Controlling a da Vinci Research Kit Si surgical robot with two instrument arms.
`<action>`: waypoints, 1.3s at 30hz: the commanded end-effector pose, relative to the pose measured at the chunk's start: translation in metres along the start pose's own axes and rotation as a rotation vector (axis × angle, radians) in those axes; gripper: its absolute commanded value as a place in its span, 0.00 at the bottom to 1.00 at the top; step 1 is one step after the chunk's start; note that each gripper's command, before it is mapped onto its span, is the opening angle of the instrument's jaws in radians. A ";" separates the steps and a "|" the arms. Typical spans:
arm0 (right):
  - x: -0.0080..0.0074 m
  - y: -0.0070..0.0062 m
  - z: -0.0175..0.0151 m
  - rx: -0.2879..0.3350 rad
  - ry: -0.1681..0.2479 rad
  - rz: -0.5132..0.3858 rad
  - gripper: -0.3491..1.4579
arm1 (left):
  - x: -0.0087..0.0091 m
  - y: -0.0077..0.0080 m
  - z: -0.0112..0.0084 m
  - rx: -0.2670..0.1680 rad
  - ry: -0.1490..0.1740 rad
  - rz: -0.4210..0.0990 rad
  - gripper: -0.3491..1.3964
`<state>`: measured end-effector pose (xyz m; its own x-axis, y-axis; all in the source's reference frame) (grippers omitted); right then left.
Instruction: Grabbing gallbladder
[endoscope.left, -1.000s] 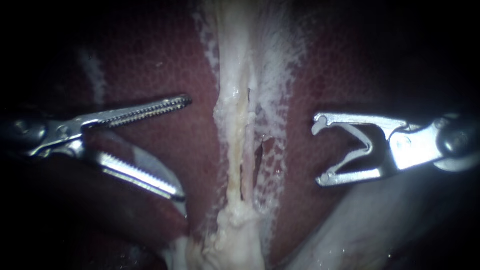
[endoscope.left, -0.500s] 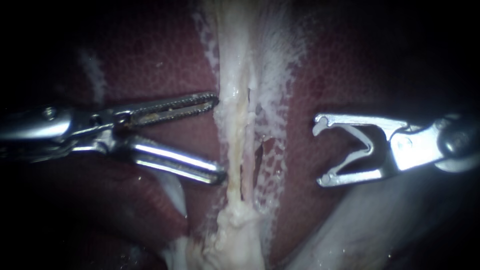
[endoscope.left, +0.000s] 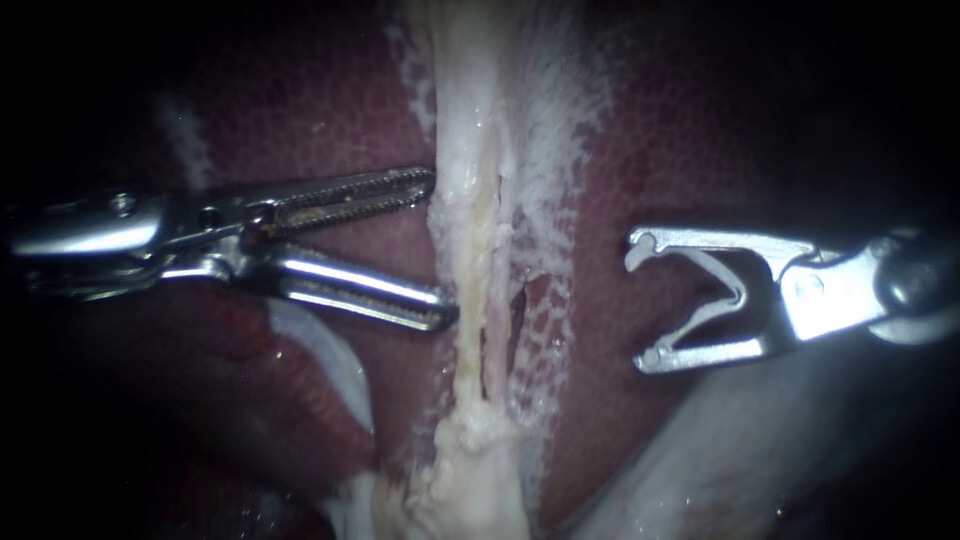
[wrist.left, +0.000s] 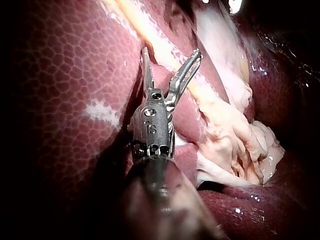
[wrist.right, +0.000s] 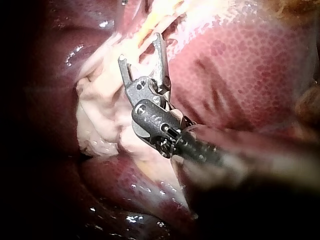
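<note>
The approach is in hand. The left instrument's (endoscope.left: 440, 250) jaws stand apart, with the pale band taken for the gallbladder (endoscope.left: 472, 240) lying just ahead of their tips. The right instrument's (endoscope.left: 640, 302) jaws also gape, well clear beyond it. Next, the band must be straddled and clamped.

Our left instrument (wrist.left: 171, 51): lies over the liver, serrated jaws spread in a V, nothing gripped.
Liver (wrist.left: 60, 70): dark red and mottled, under and beside our shaft, with a white patch (wrist.left: 100, 111) beside the wrist.
Pale strand (wrist.left: 207, 95): runs slantwise past one jaw; we cannot tell whether they touch.
Ragged pale tissue (wrist.left: 235, 145): bunched at the strand's end, beside our shaft.
</note>
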<state>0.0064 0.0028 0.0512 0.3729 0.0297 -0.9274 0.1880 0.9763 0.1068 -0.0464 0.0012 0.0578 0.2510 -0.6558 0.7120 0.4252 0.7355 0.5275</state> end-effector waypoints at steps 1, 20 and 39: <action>0.0000 0.0000 0.0000 0.000 0.000 0.000 0.52 | -0.0001 -0.0001 0.0000 -0.005 0.000 -0.002 0.64; 0.0000 0.0000 0.0001 -0.001 0.000 0.006 0.52 | 0.0004 0.0001 0.0011 -0.005 0.022 -0.055 0.39; 0.0000 0.0000 0.0001 -0.001 0.000 0.006 0.52 | 0.0011 0.0011 0.0007 -0.010 0.055 -0.116 0.00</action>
<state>0.0065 0.0028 0.0512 0.3740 0.0357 -0.9268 0.1849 0.9763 0.1122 -0.0463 0.0014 0.0595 0.2469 -0.7458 0.6188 0.4647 0.6515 0.5997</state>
